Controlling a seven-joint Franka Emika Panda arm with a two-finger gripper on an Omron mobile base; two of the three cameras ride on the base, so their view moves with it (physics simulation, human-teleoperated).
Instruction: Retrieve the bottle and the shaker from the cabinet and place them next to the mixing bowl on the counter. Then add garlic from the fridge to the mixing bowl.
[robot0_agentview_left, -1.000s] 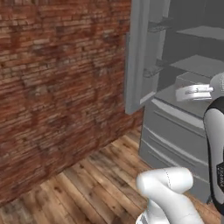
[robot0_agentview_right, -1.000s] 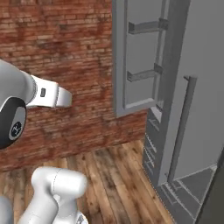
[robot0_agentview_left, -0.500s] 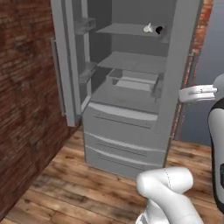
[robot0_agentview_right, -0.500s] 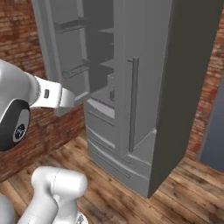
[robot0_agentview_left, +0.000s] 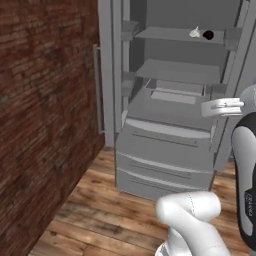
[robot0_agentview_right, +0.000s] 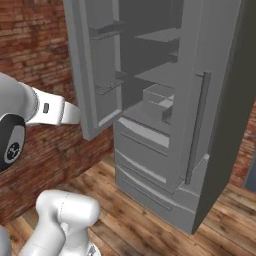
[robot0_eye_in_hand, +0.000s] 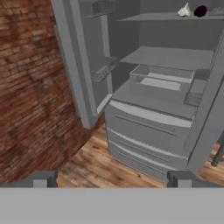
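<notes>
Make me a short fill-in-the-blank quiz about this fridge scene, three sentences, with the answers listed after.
1. The tall plain grey fridge stands with its left door ____.
2. The small whitish garlic bulb sits on the fridge's ____ shelf, beside a small round dark item.
3. The wall to the left of the fridge is made of red-brown ____.

Missing words: open; top; brick

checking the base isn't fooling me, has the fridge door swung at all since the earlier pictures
Cannot tell. The whole scene shifted as the base drove, so the view changed; the fridge door stands open now, as it did before.
</notes>
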